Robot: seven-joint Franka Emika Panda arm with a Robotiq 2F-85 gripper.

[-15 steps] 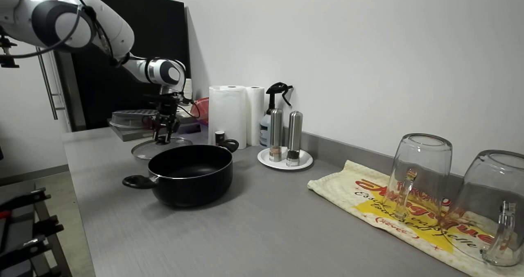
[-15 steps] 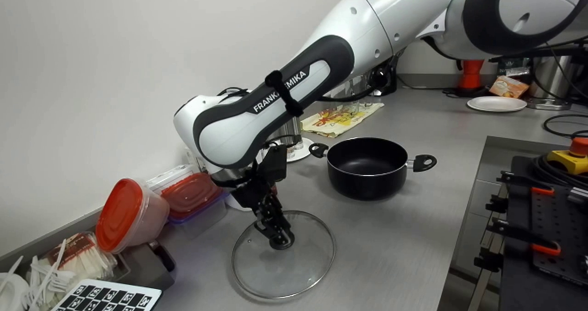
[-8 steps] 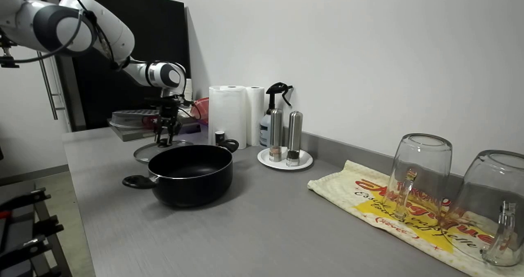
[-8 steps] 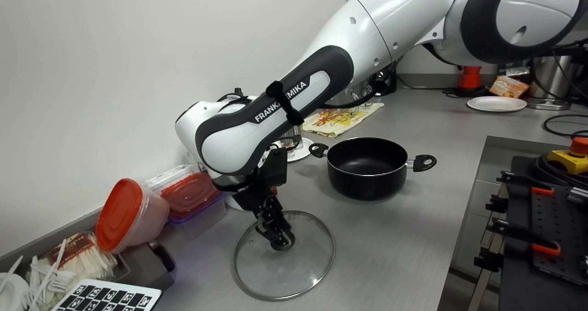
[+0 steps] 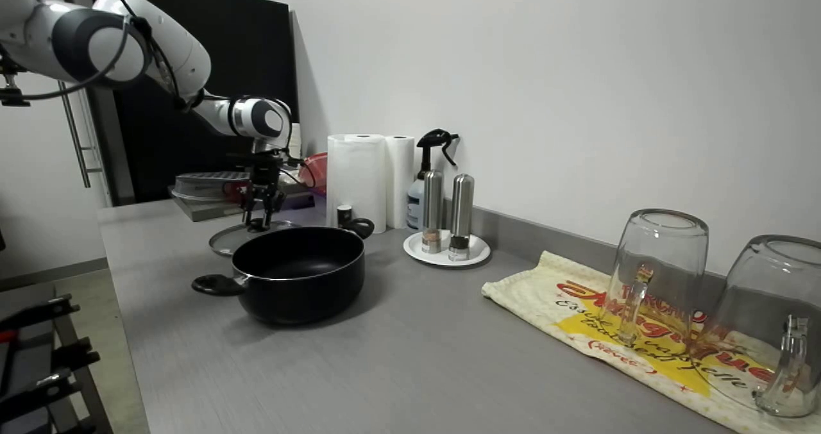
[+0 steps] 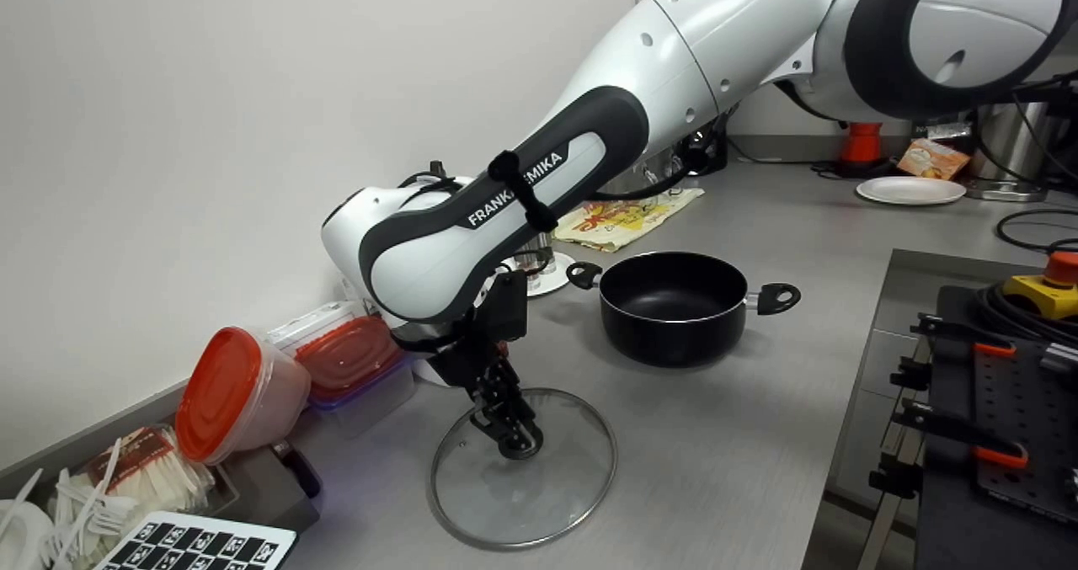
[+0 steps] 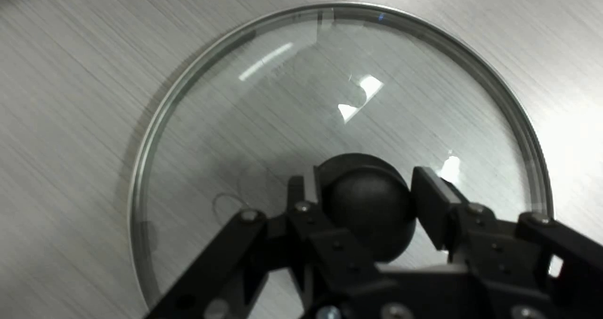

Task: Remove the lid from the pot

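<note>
On the smooth black knob (image 7: pixel 370 213) of the round, clear, metal-rimmed glass lid (image 7: pixel 282 130), clamps with the black two-fingered gripper (image 7: pixel 366 187), touching both sides. Holds the lid straight below the gripper, on or just above the grey counter (image 6: pixel 699 460), hard to say which. Sits near the wide, low, two-handled black pot (image 6: pixel 672 334), apart from it in an exterior view. Near the pot, shows two slim silvery mills (image 5: pixel 462 209) on a round white plate (image 5: pixel 482 252).

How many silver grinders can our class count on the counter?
2, standing upright on a white plate in an exterior view: the picture's left grinder near the spray bottle, the right grinder farther from it. The arm may hide others.
</note>
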